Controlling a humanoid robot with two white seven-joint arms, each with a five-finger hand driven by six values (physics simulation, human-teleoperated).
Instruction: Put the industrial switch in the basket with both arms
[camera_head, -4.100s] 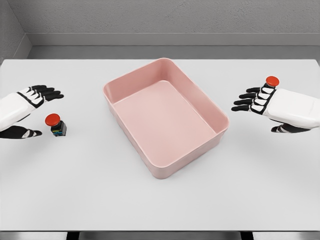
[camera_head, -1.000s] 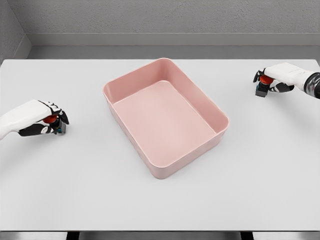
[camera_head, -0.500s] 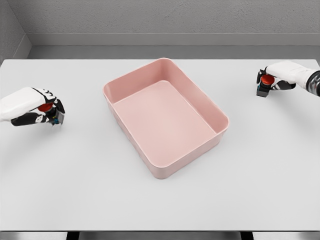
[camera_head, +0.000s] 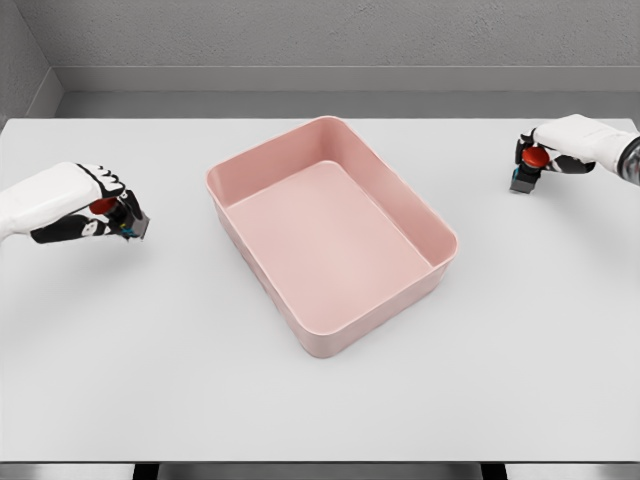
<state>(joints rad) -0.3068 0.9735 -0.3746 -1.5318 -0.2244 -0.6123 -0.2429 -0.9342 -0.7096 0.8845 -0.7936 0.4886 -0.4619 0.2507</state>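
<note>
Since the earlier frames both hands had closed on their switches and lifted them. At frame left, the left hand (camera_head: 75, 205) held a red-capped industrial switch (camera_head: 122, 218), tilted, its body poking out toward the pink basket (camera_head: 330, 325) at center. At upper right, the right hand (camera_head: 565, 145) clasped the second switch (camera_head: 527, 168). Judging by that tilt, the left switch could slip out short of the rim.

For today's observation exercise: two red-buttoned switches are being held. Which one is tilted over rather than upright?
The switch in the left hand, the left switch, is tipped sideways. The right switch, in the right hand, stays upright, red button on top.
</note>
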